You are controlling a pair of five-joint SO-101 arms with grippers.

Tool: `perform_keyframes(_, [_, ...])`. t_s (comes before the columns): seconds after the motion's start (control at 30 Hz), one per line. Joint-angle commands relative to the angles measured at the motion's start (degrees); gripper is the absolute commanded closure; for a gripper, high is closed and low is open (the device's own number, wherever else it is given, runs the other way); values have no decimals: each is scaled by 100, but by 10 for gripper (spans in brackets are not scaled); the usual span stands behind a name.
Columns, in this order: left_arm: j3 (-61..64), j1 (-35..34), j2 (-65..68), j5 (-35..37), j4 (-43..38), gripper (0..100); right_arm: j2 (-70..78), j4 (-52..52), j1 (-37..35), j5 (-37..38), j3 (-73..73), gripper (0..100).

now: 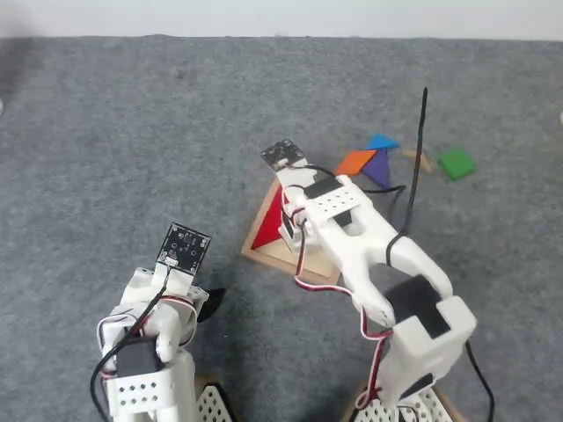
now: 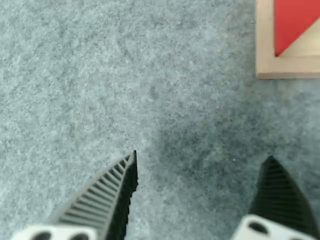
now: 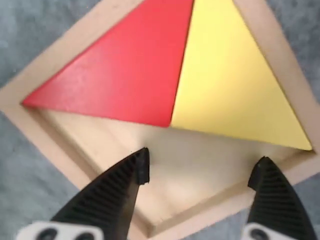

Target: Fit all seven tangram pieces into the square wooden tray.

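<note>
Just below right end effector (image 3: pixel 203 156), tray (image 3: pixel 90 136).

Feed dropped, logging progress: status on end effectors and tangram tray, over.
Left end effector open over carpet; right end effector open over wooden tray. Red triangle, yellow triangle seated. Orange piece, blue piece, purple piece, green piece loose on carpet.

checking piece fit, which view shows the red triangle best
The right wrist view: most of the red triangle lies in the tray, against the yellow triangle. The high view shows a sliver beside the right arm; the left wrist view, one corner.
</note>
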Motion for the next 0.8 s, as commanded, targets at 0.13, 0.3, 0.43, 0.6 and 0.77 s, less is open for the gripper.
perform_keyframes(0.13, [-127, 0, -88, -53, 35, 632, -207, 321, 154, 501, 141, 659])
perform_keyframes(0.3, [-127, 0, -88, -53, 35, 632, -198, 462, 497, 2154, 158, 659])
perform_keyframes(0.43, [-127, 0, -97, -53, -18, 632, -338, 470, 1015, 1811, -88, 659])
perform_keyframes(0.6, [-189, -281, -97, -404, -703, 632, -1323, 207, 1042, 440, -26, 659])
perform_keyframes(0.77, [-514, -457, -70, -308, -985, 632, -2730, 145, 1042, 149, 440, 659])
